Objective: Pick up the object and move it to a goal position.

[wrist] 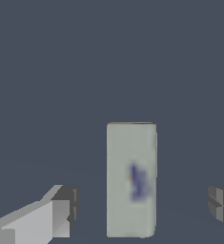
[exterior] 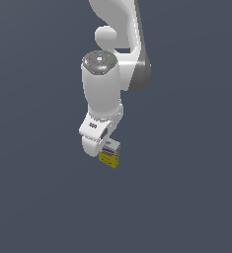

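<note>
The object (exterior: pixel 109 153) is a small carton, pale grey-white with blue print on top and yellow below, standing on the dark floor just under the white arm's hand. The wrist view looks down on the object's (wrist: pixel 131 178) pale top face with its blue mark. My gripper (wrist: pixel 142 209) is open, its two dark fingertips (wrist: pixel 68 205) set wide on either side of the carton with clear gaps and no contact. In the exterior view the hand (exterior: pixel 95 138) hides the fingers and part of the carton.
A plain dark grey floor (exterior: pixel 186 197) surrounds the carton on all sides. The arm's white links (exterior: pixel 110 64) rise above the hand in the exterior view. No marker for a goal position shows.
</note>
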Controlling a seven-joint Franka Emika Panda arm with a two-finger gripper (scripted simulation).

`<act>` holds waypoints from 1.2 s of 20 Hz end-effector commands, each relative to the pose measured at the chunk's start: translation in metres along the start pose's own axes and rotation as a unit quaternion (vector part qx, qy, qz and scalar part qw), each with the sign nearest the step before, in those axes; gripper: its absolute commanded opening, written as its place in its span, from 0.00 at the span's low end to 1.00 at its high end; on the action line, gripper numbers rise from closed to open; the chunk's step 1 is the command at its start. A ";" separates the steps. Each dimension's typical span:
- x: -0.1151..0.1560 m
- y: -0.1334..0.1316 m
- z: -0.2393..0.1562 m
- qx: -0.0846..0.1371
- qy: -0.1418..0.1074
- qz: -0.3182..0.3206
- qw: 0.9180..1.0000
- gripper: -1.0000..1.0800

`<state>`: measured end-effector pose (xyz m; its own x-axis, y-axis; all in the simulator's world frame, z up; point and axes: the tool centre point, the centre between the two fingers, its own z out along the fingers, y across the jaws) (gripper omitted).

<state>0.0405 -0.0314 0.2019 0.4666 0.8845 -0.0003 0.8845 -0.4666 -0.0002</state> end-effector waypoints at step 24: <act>0.000 0.000 0.050 0.000 0.000 -0.002 1.000 0.00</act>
<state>0.0407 -0.0315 0.1519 0.4629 0.8864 0.0001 0.8864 -0.4629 -0.0005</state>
